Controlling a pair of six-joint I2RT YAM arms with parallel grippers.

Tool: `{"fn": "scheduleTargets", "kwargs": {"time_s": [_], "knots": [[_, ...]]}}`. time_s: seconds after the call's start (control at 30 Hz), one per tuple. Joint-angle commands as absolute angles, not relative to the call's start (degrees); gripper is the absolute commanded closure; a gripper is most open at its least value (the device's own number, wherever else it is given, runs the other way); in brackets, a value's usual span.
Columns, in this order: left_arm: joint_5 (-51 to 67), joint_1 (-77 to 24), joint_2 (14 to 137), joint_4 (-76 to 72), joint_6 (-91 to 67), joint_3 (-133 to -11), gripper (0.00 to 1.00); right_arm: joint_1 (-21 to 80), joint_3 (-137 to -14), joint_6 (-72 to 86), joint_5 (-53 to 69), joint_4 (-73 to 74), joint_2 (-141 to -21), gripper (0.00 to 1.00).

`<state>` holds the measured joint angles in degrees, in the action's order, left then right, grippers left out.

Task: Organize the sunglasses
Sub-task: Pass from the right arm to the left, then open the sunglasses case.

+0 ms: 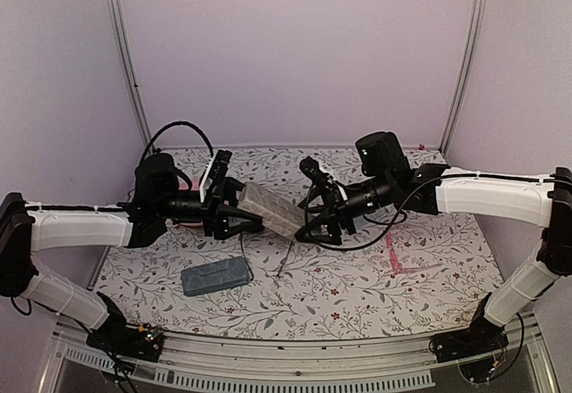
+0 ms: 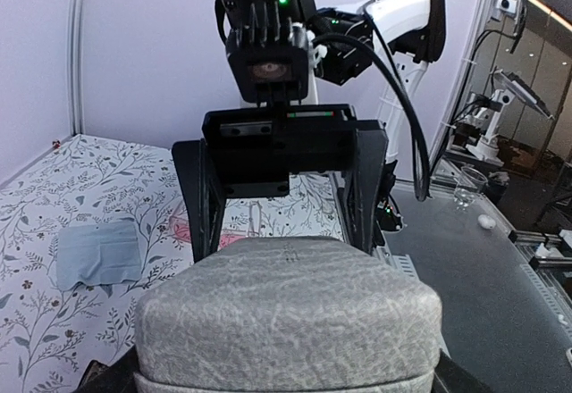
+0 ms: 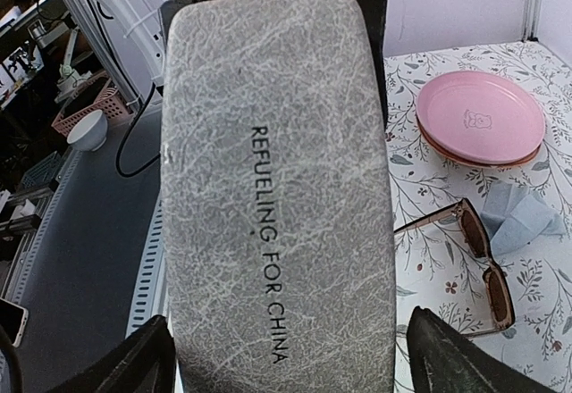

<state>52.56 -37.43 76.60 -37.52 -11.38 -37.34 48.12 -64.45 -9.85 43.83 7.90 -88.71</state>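
A grey-brown case printed "REFUELING FOR CHINA" hangs tilted above the table between both arms. My left gripper is shut on its left end. My right gripper has its jaws spread to either side of the other end. One pad meets the case's edge and a sliver of table shows beside the other finger. The sunglasses with reddish-brown lenses lie on the table right of the case; one thin arm of theirs shows in the top view. The pink-framed pair lies on the table at the right.
A blue-grey case lies shut on the floral table in front of the left arm. A pink plate stands beyond the sunglasses, with a crumpled pale blue cloth beside them. Another pale blue cloth lies flat.
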Motion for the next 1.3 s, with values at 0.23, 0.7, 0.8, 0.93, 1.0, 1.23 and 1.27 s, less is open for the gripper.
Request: {"fn": "scheduleTargets", "kwargs": {"time_s": [0.23,0.7,0.8,0.93,1.0,1.23,1.27], "knots": [[53.2,-38.2,77.7,-35.4,-9.6,-40.0,1.0,50.1,-68.0,-7.9,42.7,3.7,-90.9,0.01],[50.7,-39.5,78.4,-30.8,-5.4,-40.9,1.0,51.3,-71.1,-5.6,39.3,2.6,-94.6,0.31],[50.2,-40.0,78.1,-27.7,-1.2,-41.2,1.0,51.3,-70.7,-3.8,38.9,1.6,-94.5,0.4],[50.0,-40.2,77.2,-22.4,5.2,-41.2,1.0,50.9,-70.5,-1.4,41.2,1.5,-94.9,0.48],[49.9,-40.3,76.5,-19.8,8.7,-41.2,1.0,50.3,-70.5,0.8,43.4,1.6,-95.4,0.51],[50.3,-41.1,74.4,-15.5,18.6,-39.9,1.0,46.7,-68.7,11.3,54.2,1.2,-97.4,0.56],[50.5,-41.4,74.2,-15.3,19.3,-39.7,1.0,46.4,-68.1,12.3,55.0,1.2,-97.5,0.53]]}}
